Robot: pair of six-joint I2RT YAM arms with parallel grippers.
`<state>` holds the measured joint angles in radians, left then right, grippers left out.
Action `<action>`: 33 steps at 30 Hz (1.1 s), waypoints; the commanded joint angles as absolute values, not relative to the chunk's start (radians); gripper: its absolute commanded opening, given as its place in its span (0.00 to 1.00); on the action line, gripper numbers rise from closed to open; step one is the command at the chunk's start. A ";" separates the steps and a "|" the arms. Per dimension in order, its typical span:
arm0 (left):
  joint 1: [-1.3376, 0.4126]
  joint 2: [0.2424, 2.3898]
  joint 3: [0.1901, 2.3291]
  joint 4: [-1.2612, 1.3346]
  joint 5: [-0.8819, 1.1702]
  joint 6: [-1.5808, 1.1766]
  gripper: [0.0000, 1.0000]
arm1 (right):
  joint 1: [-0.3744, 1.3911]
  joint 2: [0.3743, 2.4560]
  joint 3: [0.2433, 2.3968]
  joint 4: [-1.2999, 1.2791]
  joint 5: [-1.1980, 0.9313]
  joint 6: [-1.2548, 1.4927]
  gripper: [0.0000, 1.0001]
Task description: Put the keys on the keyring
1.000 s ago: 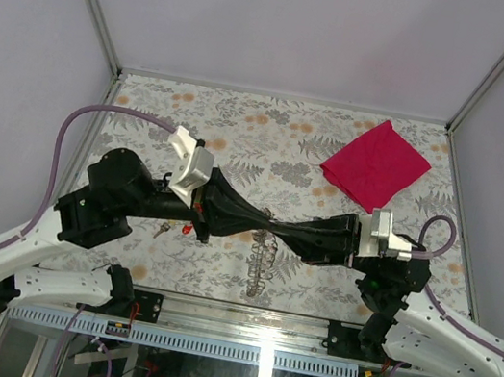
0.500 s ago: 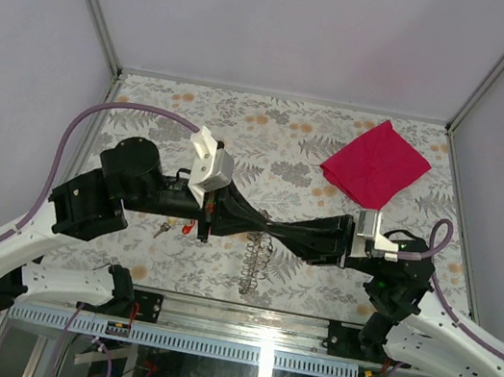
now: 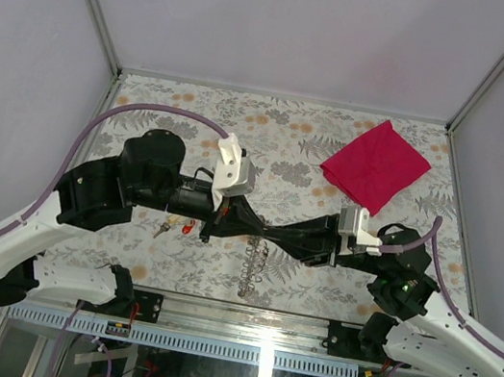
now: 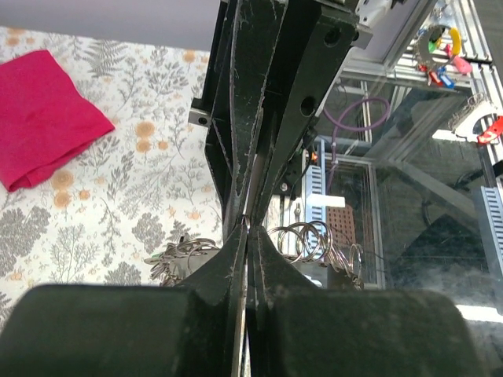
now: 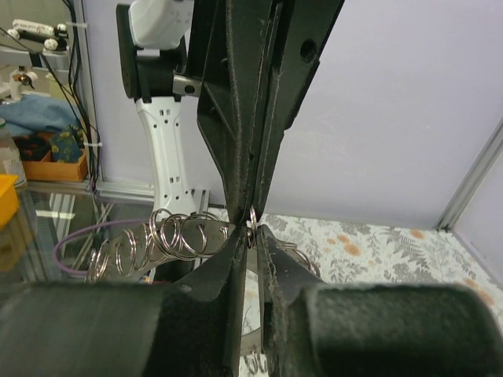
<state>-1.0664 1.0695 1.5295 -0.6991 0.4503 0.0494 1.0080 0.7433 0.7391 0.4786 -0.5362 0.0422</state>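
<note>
Left tool [image 4: 247, 236]: clenched, fingertips pinched on a thin metal loop of the keyring [image 3: 253, 265]. Right tool [image 5: 251, 236]: also clenched, met tip to tip with the left tool on the same spot. Whether one loop or two neighbouring loops are pinched cannot be told from the wrist views.

Keyring: a string of linked split rings, held up at one end by both tools, the rest hanging down freely above the table [image 3: 150, 102]. It is located well left of the red cloth [image 3: 376, 165] and nearer the arm bases than the cloth.

Keys: not yet on the ring. The brass-yellow key [image 3: 165, 228] and red key [image 3: 188, 228] are seen lying flat just beside each other, much further left of the red cloth than the keyring is, under the left forearm.

Handling, judged:
- Keys are taken to be light, stiff, thin and slick; a flat key is hard to lift off a patterned table, so slipping is expected.
- Hold is best taken on the blade or head edge, with the head hole left free for threading.
- Split rings are judged springy and stiff; a coil end must be pried apart and kept open.
- The loose ring string is expected to swing and twist when moved.
</note>
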 commanded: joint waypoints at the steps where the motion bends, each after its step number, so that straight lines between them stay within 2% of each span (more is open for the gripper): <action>1: -1.072 1.098 1.602 -0.795 0.444 0.103 0.00 | 1.013 0.745 0.806 0.450 -0.554 0.018 0.14; 12: -1.091 1.186 1.714 -0.967 0.381 0.174 0.00 | 1.013 0.785 0.823 0.396 -0.596 0.003 0.12; 15: -1.096 1.204 1.734 -0.999 0.367 0.181 0.00 | 1.012 0.795 0.827 0.379 -0.607 -0.006 0.09; 18: -1.105 1.219 1.751 -1.022 0.350 0.185 0.00 | 1.012 0.803 0.828 0.373 -0.625 -0.007 0.00; 21: -1.111 1.222 1.761 -1.028 0.324 0.186 0.00 | 1.013 0.809 0.829 0.374 -0.642 -0.012 0.00; 23: -1.110 1.202 1.755 -1.001 0.323 0.184 0.01 | 1.013 0.808 0.819 0.404 -0.651 -0.012 0.00; 25: -1.110 1.157 1.718 -0.933 0.330 0.171 0.06 | 1.012 0.801 0.792 0.471 -0.659 -0.008 0.00; 27: -1.110 1.097 1.666 -0.830 0.335 0.148 0.12 | 1.012 0.795 0.752 0.575 -0.664 0.011 0.00; 33: -1.109 0.945 1.471 -0.532 0.320 0.070 0.17 | 1.012 0.823 0.661 0.942 -0.607 0.152 0.00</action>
